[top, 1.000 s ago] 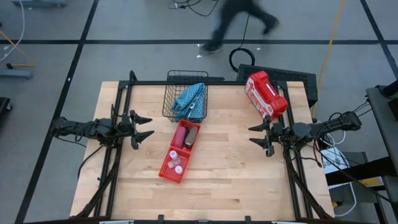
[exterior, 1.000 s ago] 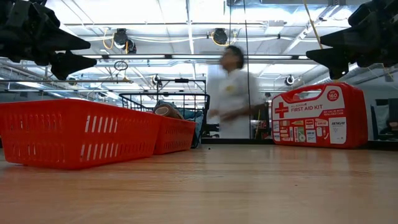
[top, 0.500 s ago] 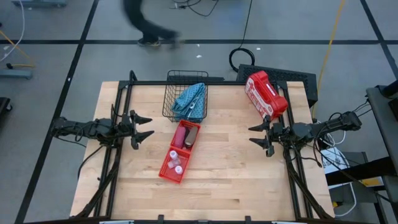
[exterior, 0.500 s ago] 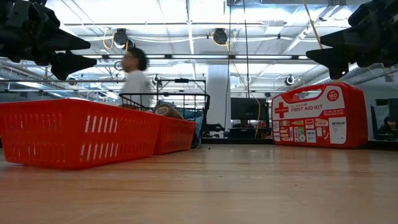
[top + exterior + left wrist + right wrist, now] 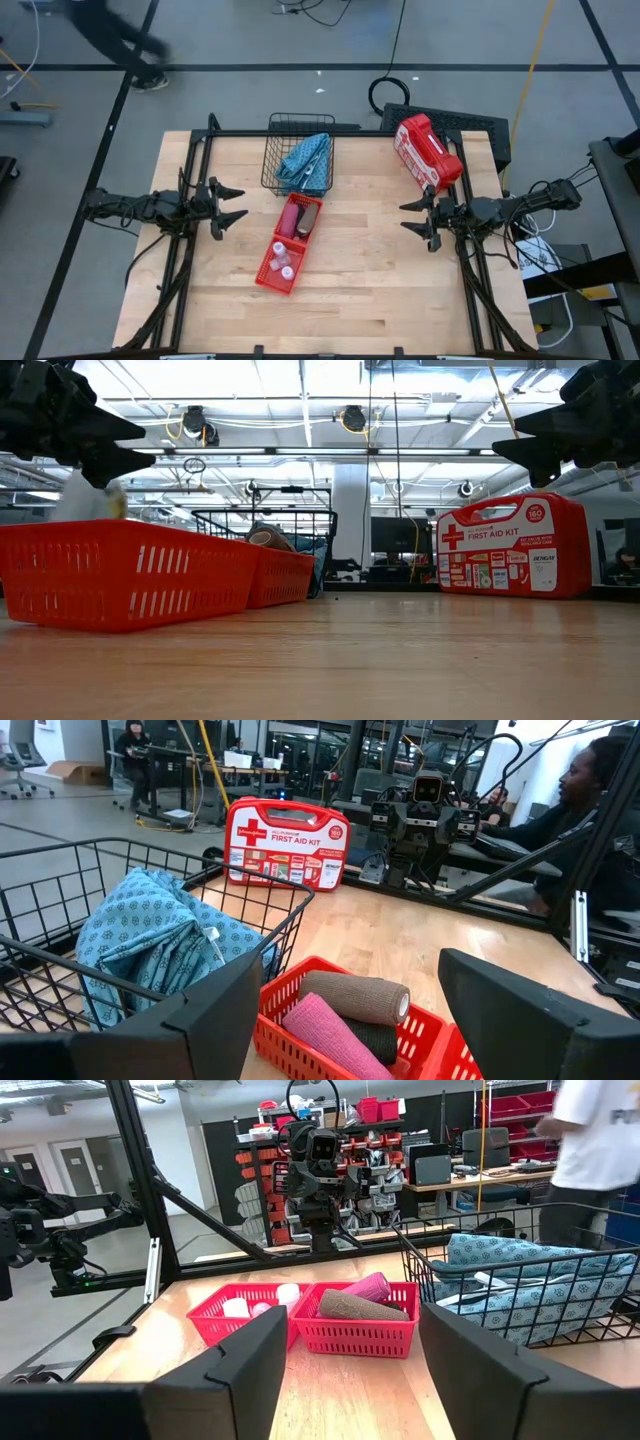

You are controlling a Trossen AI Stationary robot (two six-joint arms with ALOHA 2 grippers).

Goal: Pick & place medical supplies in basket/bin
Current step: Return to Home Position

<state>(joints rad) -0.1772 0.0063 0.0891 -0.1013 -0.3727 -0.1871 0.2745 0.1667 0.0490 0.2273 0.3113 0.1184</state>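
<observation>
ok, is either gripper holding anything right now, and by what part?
Nothing is held. The left gripper and the right gripper are both open and empty, one over each side of the table.

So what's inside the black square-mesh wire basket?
A light-blue patterned soft fabric pouch fills the black wire basket. Anything beneath the pouch is covered and cannot be seen. The left gripper and right gripper wait open, away from it.

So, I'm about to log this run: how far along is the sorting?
Looks finished. The blue pouch lies in the wire basket, the bandage rolls in the far red bin, the vials in the near red bin. In hand: nothing; the left gripper and right gripper hang open at the table's sides. Left: no supply but the red first aid kit shows outside a container.
</observation>
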